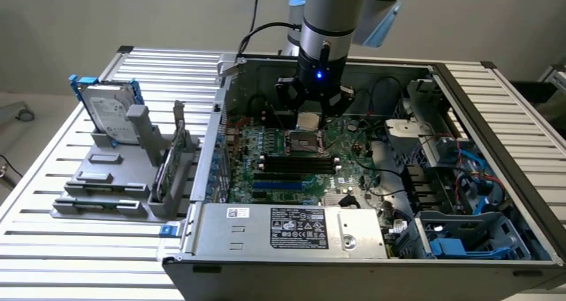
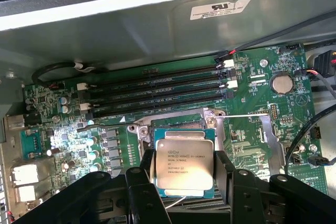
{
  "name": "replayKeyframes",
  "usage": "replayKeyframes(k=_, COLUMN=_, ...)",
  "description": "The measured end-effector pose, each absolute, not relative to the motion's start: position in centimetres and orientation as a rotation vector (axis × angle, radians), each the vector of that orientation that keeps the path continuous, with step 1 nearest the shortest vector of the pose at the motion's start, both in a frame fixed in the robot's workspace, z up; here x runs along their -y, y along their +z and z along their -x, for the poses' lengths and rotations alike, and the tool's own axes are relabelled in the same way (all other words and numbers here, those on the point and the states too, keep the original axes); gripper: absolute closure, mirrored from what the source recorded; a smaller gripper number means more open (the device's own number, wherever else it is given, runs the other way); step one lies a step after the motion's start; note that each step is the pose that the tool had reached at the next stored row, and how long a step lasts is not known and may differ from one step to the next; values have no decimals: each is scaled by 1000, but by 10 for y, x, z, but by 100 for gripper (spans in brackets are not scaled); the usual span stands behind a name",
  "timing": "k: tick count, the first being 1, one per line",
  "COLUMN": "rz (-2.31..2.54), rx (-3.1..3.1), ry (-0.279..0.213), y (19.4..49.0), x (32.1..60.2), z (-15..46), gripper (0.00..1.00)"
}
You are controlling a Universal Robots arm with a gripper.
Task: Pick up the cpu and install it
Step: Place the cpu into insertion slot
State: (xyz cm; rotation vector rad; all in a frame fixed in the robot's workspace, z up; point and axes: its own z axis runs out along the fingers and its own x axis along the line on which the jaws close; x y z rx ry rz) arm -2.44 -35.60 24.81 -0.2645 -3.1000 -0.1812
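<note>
The gripper [image 2: 184, 181] is sitting closest to the wrist camera, its black fingers [image 2: 140, 182] pressing on two opposite edges of the cpu [image 2: 184, 163]. The jaws are standing fairly wide, yet they are gripping the chip rather than hanging empty. The cpu is lying flat and centred between the jaws, with its printed metal lid facing up. Holding it by the edges is probably sparing the contact side and keeping it level for seating. In the exterior view the arm is reaching down into the open computer case [image 1: 495, 148]. There it is carrying the cpu just above the socket [image 1: 307, 142], apparently apart from it, at the far middle of the motherboard [image 1: 354, 175]. The memory slots [image 1: 301, 163] are lying just nearer. The hard drive [image 1: 113, 112] is standing well apart, at the exterior view's left.
</note>
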Motion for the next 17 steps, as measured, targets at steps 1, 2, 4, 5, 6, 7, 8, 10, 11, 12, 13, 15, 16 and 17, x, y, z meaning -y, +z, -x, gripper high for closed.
replayKeyframes(k=1, rz=264, rx=3100, ry=-181, y=248, x=356, z=24, gripper=45)
replayKeyframes(k=2, rz=264, rx=3100, ry=-181, y=248, x=356, z=24, gripper=45)
replayKeyframes(k=4, rz=264, rx=3100, ry=-181, y=248, x=356, z=24, gripper=45)
replayKeyframes(k=5, rz=264, rx=3100, ry=-181, y=248, x=356, z=24, gripper=45)
replayKeyframes(k=6, rz=264, rx=3100, ry=-181, y=248, x=356, z=24, gripper=45)
replayKeyframes(k=7, rz=265, rx=3100, ry=-181, y=248, x=356, z=24, gripper=45)
replayKeyframes(k=8, rz=278, rx=3099, ry=-181, y=248, x=356, z=24, gripper=45)
replayKeyframes(k=10, rz=331, rx=3096, ry=-182, y=248, x=356, z=24, gripper=45)
replayKeyframes(k=11, rz=360, rx=3094, ry=-182, y=247, x=356, z=24, gripper=45)
replayKeyframes(k=12, rz=387, rx=3092, ry=-183, y=247, x=356, z=24, gripper=45)
replayKeyframes(k=13, rz=414, rx=3089, ry=-183, y=247, x=356, z=24, gripper=45)
replayKeyframes(k=15, rz=473, rx=3083, ry=-184, y=246, x=356, z=24, gripper=45)
replayKeyframes(k=16, rz=501, rx=3080, ry=-184, y=246, x=356, z=24, gripper=45)
replayKeyframes(k=17, rz=529, rx=3076, ry=-185, y=245, x=356, z=24, gripper=45)
